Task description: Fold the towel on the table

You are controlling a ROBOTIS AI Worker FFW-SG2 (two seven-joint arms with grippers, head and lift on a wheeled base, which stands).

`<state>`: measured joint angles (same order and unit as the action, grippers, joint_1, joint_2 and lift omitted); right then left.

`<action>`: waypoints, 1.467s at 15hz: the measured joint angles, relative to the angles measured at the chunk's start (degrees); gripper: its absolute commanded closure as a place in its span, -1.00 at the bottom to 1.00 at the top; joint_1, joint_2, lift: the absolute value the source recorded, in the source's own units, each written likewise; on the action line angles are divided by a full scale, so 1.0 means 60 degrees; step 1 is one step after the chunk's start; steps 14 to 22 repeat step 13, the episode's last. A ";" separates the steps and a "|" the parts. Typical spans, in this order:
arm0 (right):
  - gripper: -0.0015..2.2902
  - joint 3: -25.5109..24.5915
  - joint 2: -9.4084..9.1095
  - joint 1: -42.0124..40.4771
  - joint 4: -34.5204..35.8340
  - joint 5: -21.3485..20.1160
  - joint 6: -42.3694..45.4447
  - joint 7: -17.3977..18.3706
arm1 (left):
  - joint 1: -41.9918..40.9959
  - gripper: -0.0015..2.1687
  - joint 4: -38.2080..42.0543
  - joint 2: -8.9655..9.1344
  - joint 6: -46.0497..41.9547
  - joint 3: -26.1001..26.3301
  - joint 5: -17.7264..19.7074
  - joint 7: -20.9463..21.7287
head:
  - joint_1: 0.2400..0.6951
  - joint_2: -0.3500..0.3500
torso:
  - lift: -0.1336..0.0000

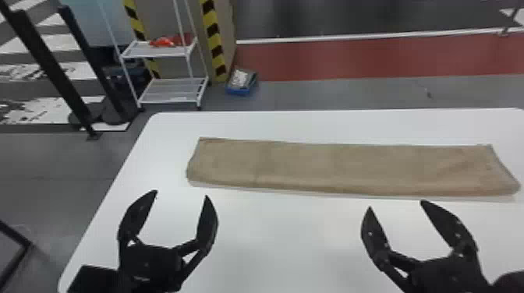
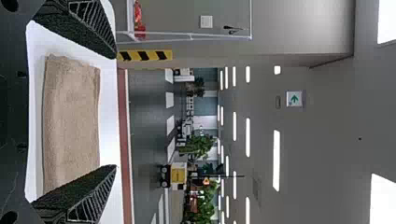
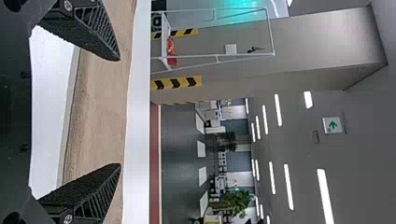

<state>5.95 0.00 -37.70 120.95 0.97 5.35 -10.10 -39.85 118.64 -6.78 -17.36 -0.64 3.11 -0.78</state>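
Note:
A tan towel [image 1: 335, 167] lies as a long, flat folded strip across the white table, its right end slanting outward. My left gripper [image 1: 181, 194] stands open on the near side of the towel's left end, touching nothing. On the near side of the towel's right part is my right gripper [image 1: 396, 204], also open and holding nothing. The left wrist view has the towel [image 2: 72, 121] beyond the spread fingers of the left gripper [image 2: 116, 112]. In the right wrist view the towel [image 3: 100, 107] stretches past the parted fingers of the right gripper [image 3: 120, 112].
The white table [image 1: 280, 233] has its left edge beside my left arm and its far edge behind the towel. On the floor beyond stand a white shelf rack [image 1: 171, 91], a blue box [image 1: 241, 82] and dark posts [image 1: 50, 66].

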 measured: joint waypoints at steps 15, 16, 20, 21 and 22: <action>-0.93 -0.0504 0.0516 -0.0249 0.0112 0.0862 -0.0525 -0.0003 | -0.0634 -0.97 0.0094 0.0023 -0.0366 0.0102 -0.0200 -0.0190 | 1.00 0.31 | -0.85; -0.93 -0.0504 0.0516 -0.0249 0.0112 0.0862 -0.0525 -0.0003 | -0.0634 -0.97 0.0094 0.0023 -0.0366 0.0102 -0.0200 -0.0190 | 1.00 0.31 | -0.85; -0.93 -0.0504 0.0516 -0.0249 0.0112 0.0862 -0.0525 -0.0003 | -0.0634 -0.97 0.0094 0.0023 -0.0366 0.0102 -0.0200 -0.0190 | 1.00 0.31 | -0.85; -0.93 -0.0504 0.0516 -0.0249 0.0112 0.0862 -0.0525 -0.0003 | -0.0634 -0.97 0.0094 0.0023 -0.0366 0.0102 -0.0200 -0.0190 | 1.00 0.31 | -0.85; -0.93 -0.0504 0.0516 -0.0249 0.0112 0.0862 -0.0525 -0.0003 | -0.0634 -0.97 0.0094 0.0023 -0.0366 0.0102 -0.0200 -0.0190 | 1.00 0.31 | -0.85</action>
